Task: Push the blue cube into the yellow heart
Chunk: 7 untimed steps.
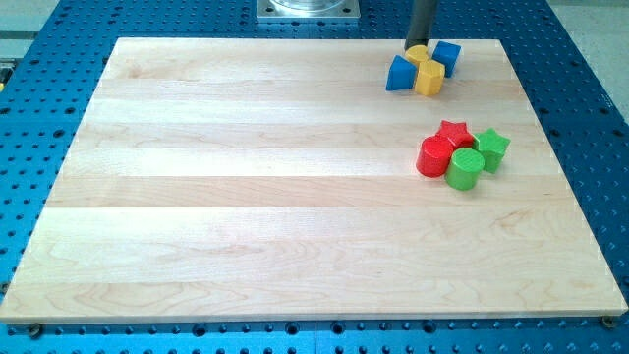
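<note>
The step in hand, as I judge it, is getting behind the blue cube so that a push carries it leftwards; to do it well, my tip should pass round the far side of the cube without clipping it, settle on its right face, and then drive left in one steady line through its middle, so it slides rather than spins off past the target.

My arm carries no pincer, only the rod, so there is nothing to be spread or pressed together; my tip stands at the far edge of the surface, at the far rim of the small yellow block I take for the yellow heart, touching it or nearly so, I cannot tell which.

The blue cube lies just right of my tip and a shade nearer, close beside the heart; a second yellow block and a blue wedge-like block crowd the heart's near side, so a hard shove risks scattering the cluster.
</note>
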Motion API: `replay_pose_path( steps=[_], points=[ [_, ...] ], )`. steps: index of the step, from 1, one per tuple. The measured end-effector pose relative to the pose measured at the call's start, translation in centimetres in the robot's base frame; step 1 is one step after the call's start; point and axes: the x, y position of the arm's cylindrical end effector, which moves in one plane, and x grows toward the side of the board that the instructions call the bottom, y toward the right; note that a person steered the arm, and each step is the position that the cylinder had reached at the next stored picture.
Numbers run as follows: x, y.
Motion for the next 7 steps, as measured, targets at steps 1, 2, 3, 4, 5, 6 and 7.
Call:
replay_pose_path(
  steps=[1,2,3,4,5,6,7],
  points=[
    [-0.5,1.3],
    [0.7,8.0],
    [4.8,7.2],
    [6.7,3.7],
    [5.0,9.3],
    [3.7,11.4],
    [3.6,9.4]
  ],
)
